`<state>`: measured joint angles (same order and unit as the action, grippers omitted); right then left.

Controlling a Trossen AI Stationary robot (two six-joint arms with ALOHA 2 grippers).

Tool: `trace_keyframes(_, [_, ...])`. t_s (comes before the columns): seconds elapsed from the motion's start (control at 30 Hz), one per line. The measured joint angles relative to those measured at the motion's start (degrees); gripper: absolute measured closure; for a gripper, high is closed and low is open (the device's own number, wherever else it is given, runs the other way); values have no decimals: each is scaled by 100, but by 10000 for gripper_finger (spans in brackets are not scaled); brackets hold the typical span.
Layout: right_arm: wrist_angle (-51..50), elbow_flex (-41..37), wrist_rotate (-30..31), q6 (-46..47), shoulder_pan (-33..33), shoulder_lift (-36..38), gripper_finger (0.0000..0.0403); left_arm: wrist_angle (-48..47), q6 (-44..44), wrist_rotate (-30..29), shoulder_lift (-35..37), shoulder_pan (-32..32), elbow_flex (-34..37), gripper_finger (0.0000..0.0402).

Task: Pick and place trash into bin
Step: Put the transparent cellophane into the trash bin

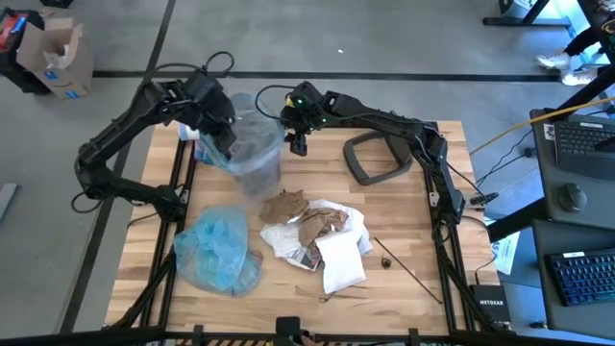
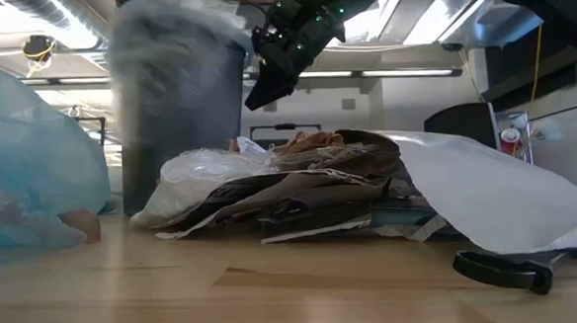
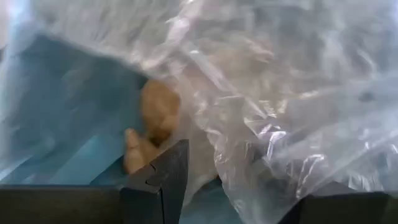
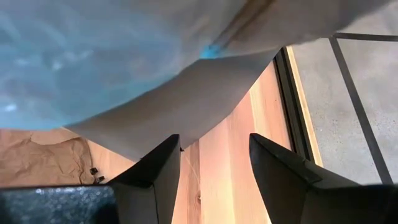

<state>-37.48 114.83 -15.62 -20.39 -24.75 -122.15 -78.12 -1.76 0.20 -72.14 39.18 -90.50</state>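
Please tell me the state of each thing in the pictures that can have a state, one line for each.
bin: upright, uncovered, clear wrap over its mouth.
lid: off, lying on the table beside the bin.
trash pile: on the table, not yet binned.
blue bag: crumpled on the table.
left gripper: open, at the bin's rim.
right gripper: open, empty, beside the bin.

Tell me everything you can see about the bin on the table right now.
The bin is a small dark grey tapered plastic wastebasket standing upright near the table's far edge, left of centre. A light blue liner shows inside, and clear plastic wrap is bunched over its opening. Its lid is off, lying flat on the wood to its right. The left gripper sits at the rim over the opening, fingers apart; the right gripper, open, hangs just beside the bin's right side.
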Motion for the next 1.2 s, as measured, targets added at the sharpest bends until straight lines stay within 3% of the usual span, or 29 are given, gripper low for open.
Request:
trace_keyframes(0.13, [5,0,0,38,0,0,219,-8,-316,-408,0,2,0,246])
trace_keyframes(0.3, [3,0,-1,48,3,0,219,-12,-239,332,19,2,-160,240])
trace_keyframes(0.5, [3,0,-2,56,4,0,219,-408,65,381,63,35,-666,241])
trace_keyframes(0.9, [-2,0,-3,54,4,0,219,217,151,375,328,224,-895,240])
trace_keyframes(1.07, [-8,0,-4,1,4,0,219,-977,334,928,225,220,-885,243])
trace_keyframes(1.2, [-9,0,-7,-74,4,0,219,-850,318,936,340,218,-912,243])
